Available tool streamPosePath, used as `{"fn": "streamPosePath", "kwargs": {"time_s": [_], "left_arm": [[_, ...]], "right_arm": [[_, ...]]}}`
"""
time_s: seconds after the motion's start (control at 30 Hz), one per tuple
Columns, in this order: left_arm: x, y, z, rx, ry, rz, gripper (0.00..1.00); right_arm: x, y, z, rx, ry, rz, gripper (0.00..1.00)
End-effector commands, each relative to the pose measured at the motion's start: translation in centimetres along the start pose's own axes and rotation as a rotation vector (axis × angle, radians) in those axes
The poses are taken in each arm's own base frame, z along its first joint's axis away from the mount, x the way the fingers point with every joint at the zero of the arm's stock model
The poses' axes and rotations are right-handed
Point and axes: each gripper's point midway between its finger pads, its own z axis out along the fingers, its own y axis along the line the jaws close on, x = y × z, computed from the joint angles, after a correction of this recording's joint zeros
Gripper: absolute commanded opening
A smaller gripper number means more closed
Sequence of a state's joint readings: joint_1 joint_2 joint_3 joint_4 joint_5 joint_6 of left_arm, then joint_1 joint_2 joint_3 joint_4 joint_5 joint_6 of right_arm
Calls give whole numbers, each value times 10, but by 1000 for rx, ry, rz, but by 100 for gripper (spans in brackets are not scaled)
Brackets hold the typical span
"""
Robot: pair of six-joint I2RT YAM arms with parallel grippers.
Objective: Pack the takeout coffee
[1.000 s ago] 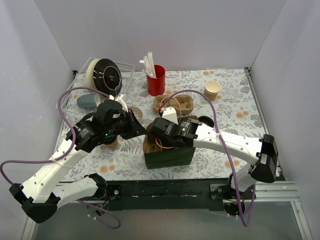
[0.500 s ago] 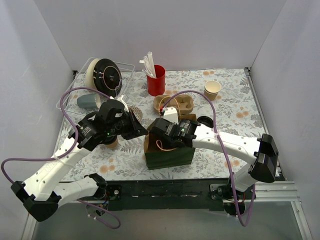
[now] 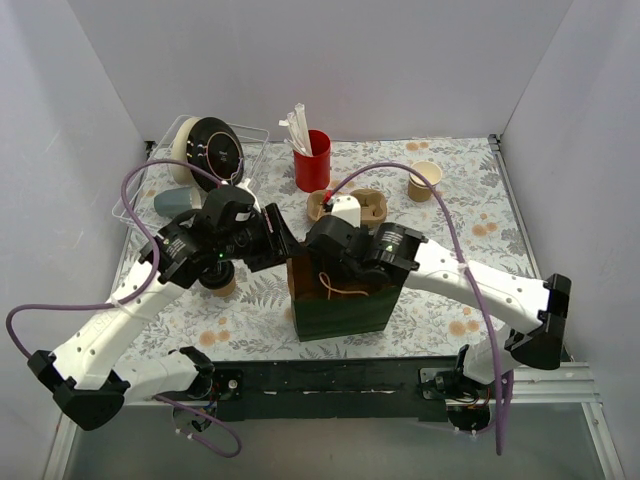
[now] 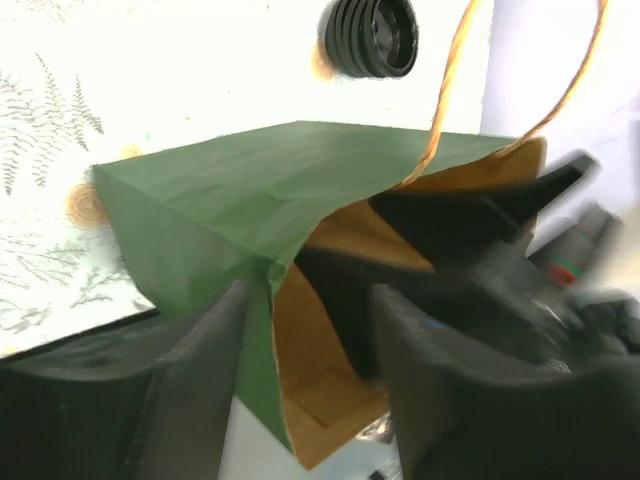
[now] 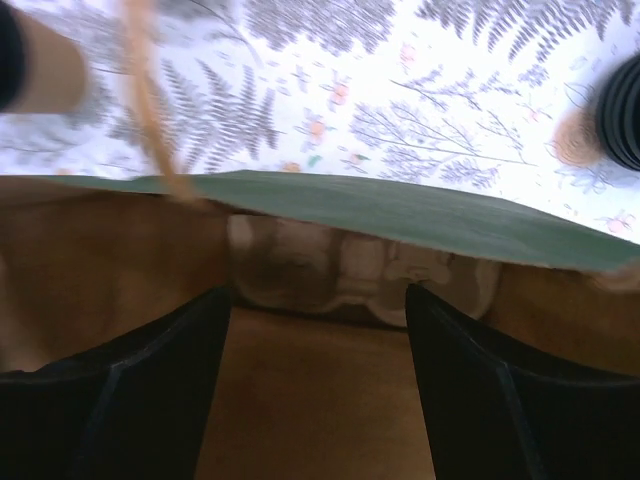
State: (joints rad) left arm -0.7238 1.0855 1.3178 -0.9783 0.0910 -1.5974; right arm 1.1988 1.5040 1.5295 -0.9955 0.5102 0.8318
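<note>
The takeout coffee [image 3: 219, 284], a brown cup with a black lid, stands on the table left of the green paper bag [image 3: 340, 308], partly under my left arm; it also shows at the top left of the right wrist view [image 5: 35, 65]. The bag stands upright with its mouth open. My left gripper [image 3: 283, 248] [image 4: 312, 300] is open and straddles the bag's [image 4: 230, 190] left rim without pinching it. My right gripper [image 3: 336, 270] [image 5: 315, 300] is open inside the bag's mouth with nothing between its fingers. A pale moulded pulp shape [image 5: 330, 268] lies against the bag's far inner wall.
Behind the bag sit a pulp cup carrier [image 3: 368, 206], a red cup of straws [image 3: 312, 160] and a tan lidless cup [image 3: 424, 180]. A grey-blue mug [image 3: 173, 203] and a wire rack [image 3: 255, 135] stand at the back left. A stack of black lids [image 4: 370, 35] [image 5: 622, 110] lies beside the bag.
My left gripper has opened and let go of the bag's rim. My right gripper has opened wider and risen within the bag's mouth; the bag now stands taller and squarer.
</note>
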Motion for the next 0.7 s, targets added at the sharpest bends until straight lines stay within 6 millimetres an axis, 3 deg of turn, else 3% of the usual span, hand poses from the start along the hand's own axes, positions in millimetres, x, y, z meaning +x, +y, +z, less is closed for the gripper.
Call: {"fn": "streamPosePath", "kwargs": {"time_s": [0.0, 0.1, 0.27, 0.4, 0.53, 0.67], "left_arm": [[-14, -10, -19, -6, -45, 55, 58], [-18, -22, -27, 29, -46, 90, 62], [-4, -14, -29, 2, 28, 93, 67], [14, -1, -28, -33, 100, 57, 68], [23, -1, -31, -22, 144, 43, 70], [29, 9, -28, -70, 176, 29, 68]], "right_arm": [[-26, 7, -51, -128, -44, 63, 77], [-41, 12, -79, -217, -89, 113, 75], [-73, 3, -124, -315, -231, 209, 70], [-103, -34, -153, -271, -437, 220, 66], [-103, -78, -152, -97, -508, 147, 65], [-78, -108, -132, 52, -436, 55, 66]]}}
